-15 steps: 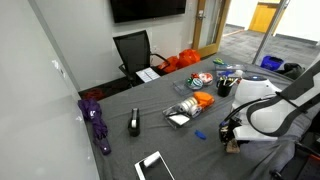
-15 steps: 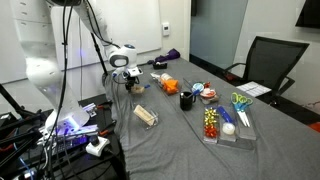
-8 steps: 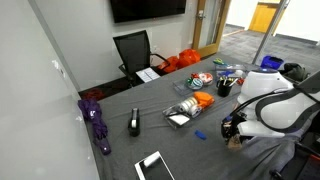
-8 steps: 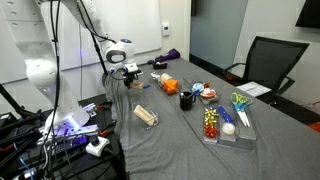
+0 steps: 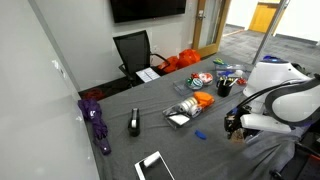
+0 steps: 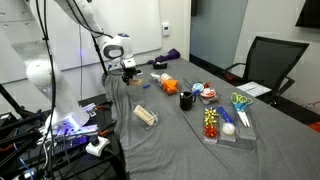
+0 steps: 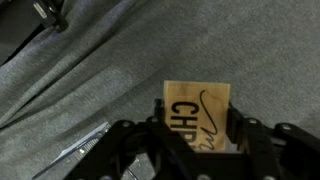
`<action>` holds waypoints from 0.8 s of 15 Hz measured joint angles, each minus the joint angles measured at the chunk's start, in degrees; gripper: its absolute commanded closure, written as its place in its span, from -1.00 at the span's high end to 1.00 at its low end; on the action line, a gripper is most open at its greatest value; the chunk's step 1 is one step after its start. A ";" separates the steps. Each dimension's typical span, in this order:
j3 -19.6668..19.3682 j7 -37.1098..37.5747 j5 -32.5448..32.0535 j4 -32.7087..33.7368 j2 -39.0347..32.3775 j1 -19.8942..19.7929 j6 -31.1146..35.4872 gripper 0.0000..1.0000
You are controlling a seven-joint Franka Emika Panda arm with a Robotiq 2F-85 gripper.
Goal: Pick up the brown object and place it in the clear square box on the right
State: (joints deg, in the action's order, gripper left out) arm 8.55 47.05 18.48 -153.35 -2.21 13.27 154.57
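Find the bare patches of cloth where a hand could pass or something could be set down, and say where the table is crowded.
Bare cloth lies between the tan oblong item and the clear tray of small items, running down to the near table edge. It is crowded further back, around the black mug and the orange bundle.

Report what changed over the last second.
The end effector rose slightly off the cloth, with the brown block held in its grip and apparently coming up with it. Nothing was let go. Everything else on the grey table stayed put.
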 measured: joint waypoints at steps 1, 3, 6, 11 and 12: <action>-0.16 1.37 -0.82 -0.31 0.80 -0.28 -0.54 -0.36; -0.65 3.47 -2.37 -0.61 2.40 -1.08 -2.46 -0.36; -1.63 4.22 -3.55 -0.61 5.08 -3.11 -6.60 -0.36; -4.47 3.91 -4.88 0.59 8.70 -7.44 -13.72 -0.36; -5.18 3.44 -4.89 1.04 9.17 -8.29 -15.03 -0.36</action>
State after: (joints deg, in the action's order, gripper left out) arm 3.37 50.49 13.59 -152.31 6.96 4.98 139.54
